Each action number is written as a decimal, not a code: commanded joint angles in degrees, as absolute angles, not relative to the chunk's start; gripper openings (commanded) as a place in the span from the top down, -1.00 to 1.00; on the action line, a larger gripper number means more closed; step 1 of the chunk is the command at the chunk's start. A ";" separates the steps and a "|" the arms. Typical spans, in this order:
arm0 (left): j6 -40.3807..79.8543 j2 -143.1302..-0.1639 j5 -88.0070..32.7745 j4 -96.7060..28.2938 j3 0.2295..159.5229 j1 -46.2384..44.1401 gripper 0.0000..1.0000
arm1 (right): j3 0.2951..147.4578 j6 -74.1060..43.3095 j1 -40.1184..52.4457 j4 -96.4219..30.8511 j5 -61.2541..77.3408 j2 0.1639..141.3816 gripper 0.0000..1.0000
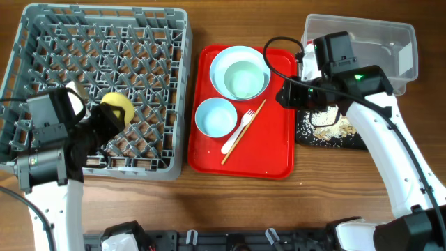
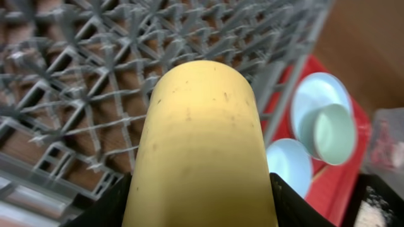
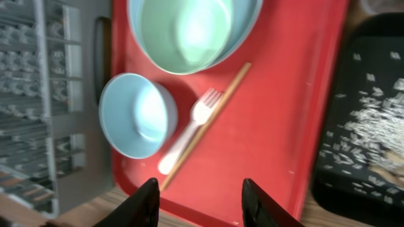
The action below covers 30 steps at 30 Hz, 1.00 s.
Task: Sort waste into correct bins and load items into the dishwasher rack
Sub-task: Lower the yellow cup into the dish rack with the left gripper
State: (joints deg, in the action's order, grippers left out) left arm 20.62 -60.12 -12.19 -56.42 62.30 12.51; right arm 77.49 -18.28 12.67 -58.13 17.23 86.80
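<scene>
My left gripper [image 1: 110, 117] [image 2: 202, 205] is shut on the small yellow cup [image 1: 116, 107] [image 2: 202, 139] and holds it over the near right part of the grey dishwasher rack [image 1: 42, 42] [image 2: 76, 82]. My right gripper [image 1: 287, 95] [image 3: 202, 202] is open and empty above the right side of the red tray [image 1: 272, 150] [image 3: 278, 126]. On that tray lie the pale blue plate [image 1: 221, 59] with the pale green bowl [image 1: 244, 78] [image 3: 186, 31] in it, the pale blue bowl [image 1: 214, 116] [image 3: 136, 113], the white fork [image 1: 235, 134] [image 3: 189, 135] and the chopstick [image 1: 245, 129] [image 3: 218, 104].
The black tray [image 1: 306, 136] [image 3: 366, 164] with off-white rice scraps [image 1: 336, 128] [image 3: 372, 120] lies right of the red tray. The clear tub [image 1: 390, 38] stands behind it at the far right. My right arm crosses above both bins.
</scene>
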 commanded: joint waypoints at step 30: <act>19.75 -80.44 -2.92 -58.74 63.29 15.29 -0.11 | 78.17 -13.54 10.37 -60.90 7.46 85.49 0.13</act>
State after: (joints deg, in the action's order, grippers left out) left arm 20.40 -78.54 -4.03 -59.22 62.33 14.96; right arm 77.49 -14.63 10.39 -60.69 8.49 86.76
